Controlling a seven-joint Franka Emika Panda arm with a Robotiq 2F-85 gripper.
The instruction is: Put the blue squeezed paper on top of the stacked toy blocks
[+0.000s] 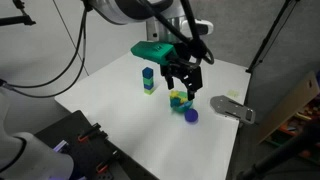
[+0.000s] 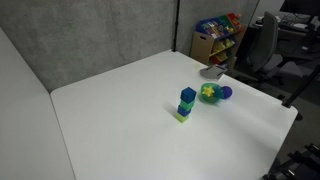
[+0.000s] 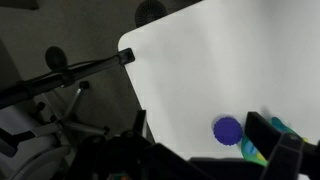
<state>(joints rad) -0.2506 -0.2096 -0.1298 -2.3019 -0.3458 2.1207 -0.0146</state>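
The blue squeezed paper is a small ball lying on the white table, also seen in an exterior view. The stacked toy blocks stand upright, blue cube on top, a short way from it. My gripper is open and empty, hovering above the paper and a yellow-green bowl-like item. In the wrist view the paper lies between the open fingers, nearer the right one. The arm does not show in one exterior view.
The yellow-green item lies right beside the paper. A grey flat object sits near the table edge. A shelf of colourful toys and an office chair stand beyond the table.
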